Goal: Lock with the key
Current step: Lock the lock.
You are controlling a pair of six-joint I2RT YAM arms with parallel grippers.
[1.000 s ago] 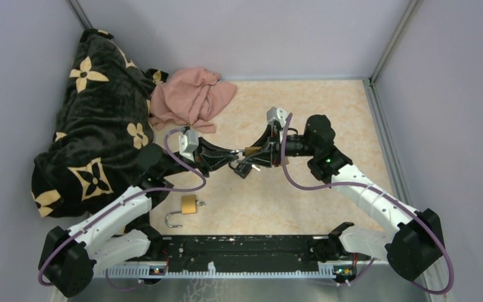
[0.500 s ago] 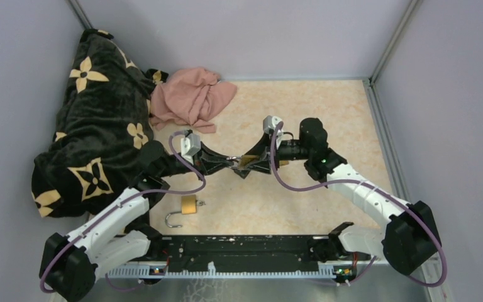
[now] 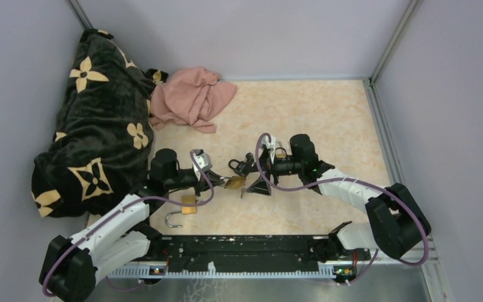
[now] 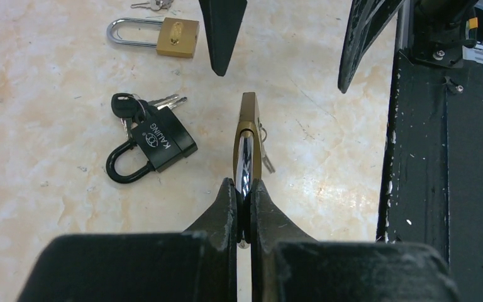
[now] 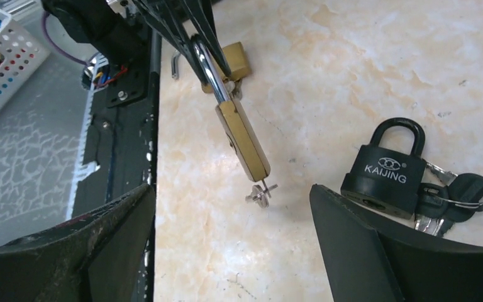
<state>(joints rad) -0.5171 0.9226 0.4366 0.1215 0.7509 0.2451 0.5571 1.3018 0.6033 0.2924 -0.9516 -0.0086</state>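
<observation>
I see left gripper (image 4: 243,189) pinching the padlock (image 4: 248,126) by its shackle, long axis aimed at the wide-open right gripper (image 5: 229,195), key (image 5: 261,192) at that end, nearest right

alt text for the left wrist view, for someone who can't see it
The left gripper pinches the steel shackle of a brass padlock, held edge-on over a marbled beige table. To its left lies a black padlock with keys, and farther off a second brass padlock. The right gripper, its fingers open, points in from the top.
</observation>
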